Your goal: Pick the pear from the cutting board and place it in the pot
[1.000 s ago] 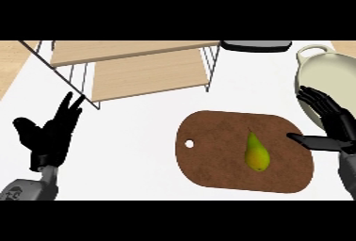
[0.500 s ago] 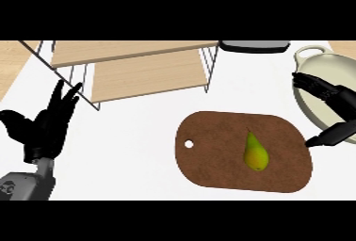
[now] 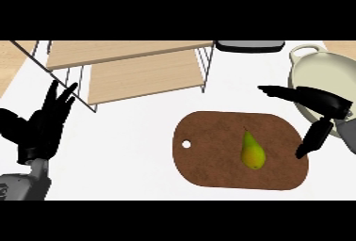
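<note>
A yellow-green pear point(image 3: 252, 151) lies on the brown oval cutting board point(image 3: 215, 155), stem end pointing away from me. The cream pot point(image 3: 313, 70) with a loop handle stands at the far right, partly cut off by the view's edge. My right hand point(image 3: 321, 101) hovers open over the board's right edge and the pot's near rim, fingers stretched left and thumb hanging down, a short way right of the pear and not touching it. My left hand point(image 3: 38, 127) rests open at the left edge, fingers up.
A wire rack with two wooden shelves point(image 3: 139, 70) stands at the back left. A dark flat object point(image 3: 250, 45) sits at the back beside the pot. White counter lies between the rack and the board.
My right hand has moved to the left, from over the pot's rim toward the board's right edge, with its fingers now stretched out to the left. The left hand has hardly shifted. The pear has not moved.
</note>
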`<state>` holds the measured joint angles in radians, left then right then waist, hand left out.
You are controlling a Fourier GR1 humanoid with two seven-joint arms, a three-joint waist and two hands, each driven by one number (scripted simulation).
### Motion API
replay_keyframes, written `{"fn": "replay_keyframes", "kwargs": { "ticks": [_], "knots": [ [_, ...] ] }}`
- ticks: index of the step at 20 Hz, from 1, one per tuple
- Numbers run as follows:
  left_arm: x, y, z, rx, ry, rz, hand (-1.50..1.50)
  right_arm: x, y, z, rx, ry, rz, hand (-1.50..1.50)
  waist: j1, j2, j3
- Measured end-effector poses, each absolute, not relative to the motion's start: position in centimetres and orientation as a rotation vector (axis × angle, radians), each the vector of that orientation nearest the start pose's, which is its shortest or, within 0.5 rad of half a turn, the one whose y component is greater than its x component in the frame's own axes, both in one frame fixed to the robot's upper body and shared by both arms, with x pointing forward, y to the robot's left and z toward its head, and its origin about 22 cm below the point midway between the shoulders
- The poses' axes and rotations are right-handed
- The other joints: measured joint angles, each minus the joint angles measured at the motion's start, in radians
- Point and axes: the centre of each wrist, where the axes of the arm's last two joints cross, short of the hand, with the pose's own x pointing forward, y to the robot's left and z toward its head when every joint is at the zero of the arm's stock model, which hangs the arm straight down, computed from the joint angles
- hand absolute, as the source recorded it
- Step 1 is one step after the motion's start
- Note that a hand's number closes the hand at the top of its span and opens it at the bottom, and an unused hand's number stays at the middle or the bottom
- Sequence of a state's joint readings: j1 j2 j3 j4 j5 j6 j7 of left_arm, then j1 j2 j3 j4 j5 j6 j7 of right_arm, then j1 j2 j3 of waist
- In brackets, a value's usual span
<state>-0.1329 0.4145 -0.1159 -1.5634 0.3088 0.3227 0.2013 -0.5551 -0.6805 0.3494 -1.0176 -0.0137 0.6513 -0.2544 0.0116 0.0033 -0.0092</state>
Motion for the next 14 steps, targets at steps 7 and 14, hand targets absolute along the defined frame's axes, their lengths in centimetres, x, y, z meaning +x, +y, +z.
{"fn": "replay_keyframes", "kwargs": {
  "ticks": [7, 14],
  "knots": [
    [26.8, 28.5, 5.3, 0.207, -1.477, 0.076, 0.0, 35.5, -30.0, 7.0, 0.176, -1.223, 1.2, -1.5, -0.008, -0.002, 0.001],
    [26.8, 28.4, 5.3, 0.211, -1.491, 0.074, 0.0, 34.8, -28.1, 5.7, 0.127, -1.158, 1.246, -1.5, -0.008, -0.001, 0.003]
  ]
}}
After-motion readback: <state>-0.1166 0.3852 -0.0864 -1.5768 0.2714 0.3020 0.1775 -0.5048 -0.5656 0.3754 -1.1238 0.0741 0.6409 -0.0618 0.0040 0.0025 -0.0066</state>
